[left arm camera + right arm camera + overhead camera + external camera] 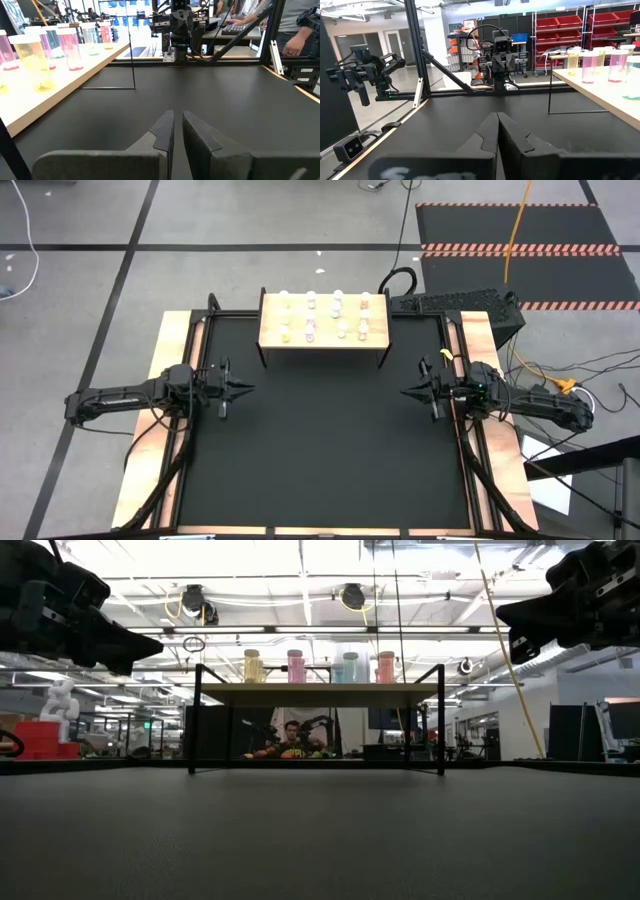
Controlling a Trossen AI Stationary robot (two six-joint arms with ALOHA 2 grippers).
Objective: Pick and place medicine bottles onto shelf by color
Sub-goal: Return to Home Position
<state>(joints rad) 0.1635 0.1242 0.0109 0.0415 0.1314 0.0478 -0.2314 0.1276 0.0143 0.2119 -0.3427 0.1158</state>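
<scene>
Hovering over the left side of the black tabletop [320,460] with the left pincer [243,390] narrowed to a thin slit and gripping nothing; mirrored on the right side by the right pincer [408,392], pressed together and likewise empty. Pointing inward at each other, well apart, both clear of the mat and well short of the shelf [272,340]. Farther back, at the rear middle of the tabletop, counted from above as eight medicine bottles [311,302], upright on the light-wood shelf in two rows of four, white caps up. Seen from table height as a yellow bottle [253,665], a pink bottle [296,665], a blue-green bottle [349,667] and a pinkish bottle [386,666] along the top; colour grouping of the row behind them hard to judge. No bottle spotted lying on the mat. Judged close to finished, with only the retreat to rest left. Risk from here: swinging an arm too near the shelf's front edge or its thin black legs [192,720], enough to jolt the platform and topple light, tall bottles standing near one another, undoing the sort. Unlikely, given the wide gap between arms and shelf. Beyond the tabletop, a person [291,730] in the room behind.
</scene>
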